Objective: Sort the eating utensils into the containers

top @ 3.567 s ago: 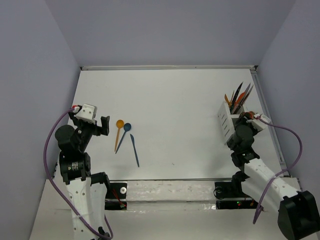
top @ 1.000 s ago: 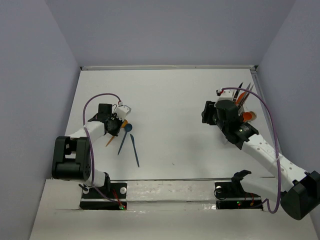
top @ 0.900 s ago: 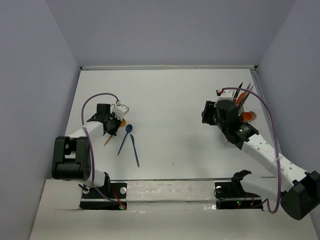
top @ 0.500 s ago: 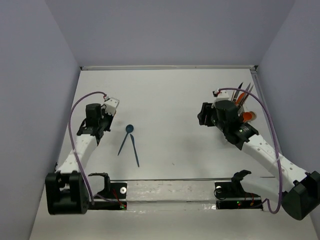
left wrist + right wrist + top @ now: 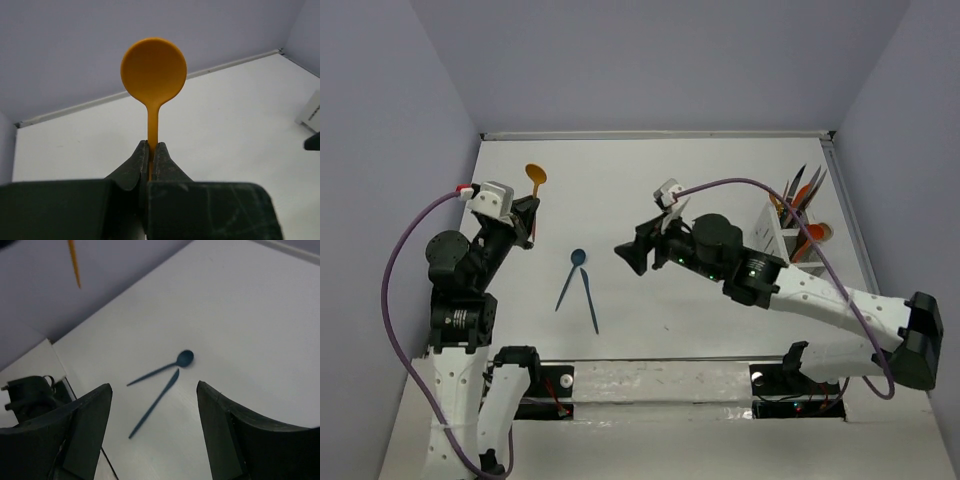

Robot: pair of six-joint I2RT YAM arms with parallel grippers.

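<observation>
Left claw [image 5: 151,150] is pinching the orange spoon [image 5: 153,70] aloft; right claw [image 5: 152,389] is hovering spread above the blue spoon [image 5: 167,366] and blue knife [image 5: 154,403] on the bench [image 5: 240,315].

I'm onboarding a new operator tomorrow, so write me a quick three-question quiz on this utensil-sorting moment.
1. True or false: the left gripper grips the orange spoon by its handle, bowl pointing away from the fingers.
2. Which utensils lie loose on the table?
A) a blue spoon and a blue knife
B) two red forks
C) one grey knife
3. Fill in: the right gripper is empty, and its jaws stand ____.

Key: 1 true; 2 A; 3 open.
</observation>
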